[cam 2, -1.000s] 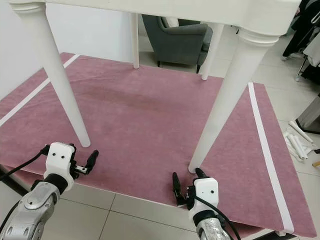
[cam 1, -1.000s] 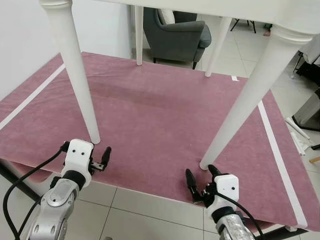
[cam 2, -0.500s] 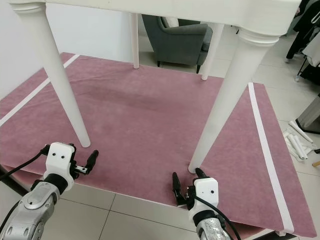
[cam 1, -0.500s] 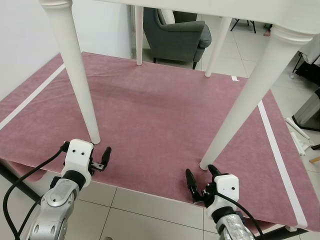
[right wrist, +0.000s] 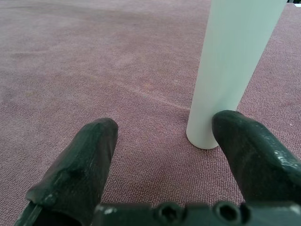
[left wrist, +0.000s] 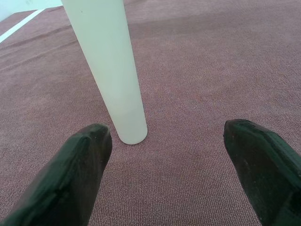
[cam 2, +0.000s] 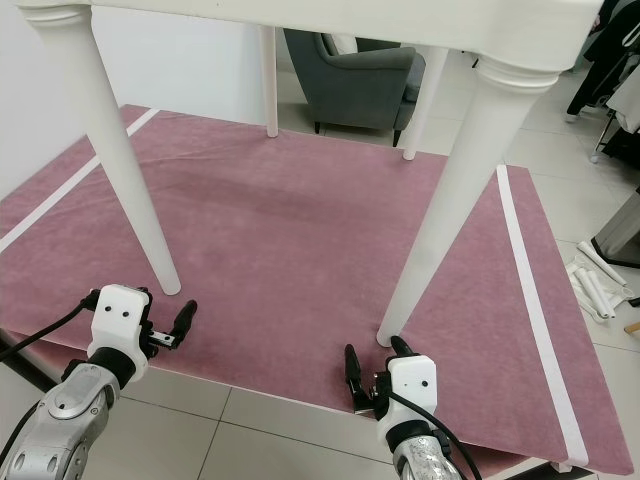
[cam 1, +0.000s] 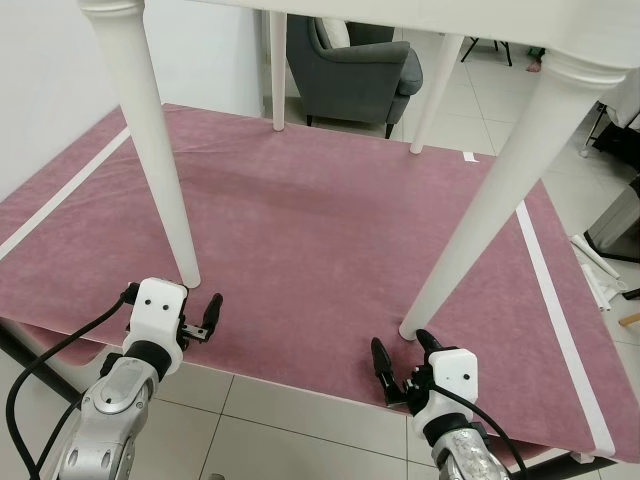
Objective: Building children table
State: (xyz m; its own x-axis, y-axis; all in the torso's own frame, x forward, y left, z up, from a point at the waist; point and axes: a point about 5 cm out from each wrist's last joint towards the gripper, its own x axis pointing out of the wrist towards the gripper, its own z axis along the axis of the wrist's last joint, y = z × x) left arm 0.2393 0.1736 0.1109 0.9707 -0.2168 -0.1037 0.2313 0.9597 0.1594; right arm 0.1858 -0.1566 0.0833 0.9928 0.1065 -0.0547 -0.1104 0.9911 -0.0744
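A white children's table [cam 1: 560, 30] stands upright on a mauve rug [cam 1: 320, 220]. Its near left leg [cam 1: 160, 170] and near right leg [cam 1: 490, 210] rest on the rug close to the front edge. My left gripper [cam 1: 173, 298] hovers low just in front of the left leg [left wrist: 113, 80], open, nothing between its fingers [left wrist: 80, 169]. My right gripper [cam 1: 402, 346] sits low just in front of the right leg's foot [right wrist: 225, 75], open too, with one finger [right wrist: 249, 150] close beside the foot.
The table's two far legs [cam 1: 277, 70] [cam 1: 437, 90] stand at the rug's back edge. A dark grey armchair [cam 1: 350, 65] is behind them. White stripes run along the rug's sides. Tiled floor [cam 1: 280, 420] lies in front, and loose white parts [cam 1: 590, 265] lie at the right.
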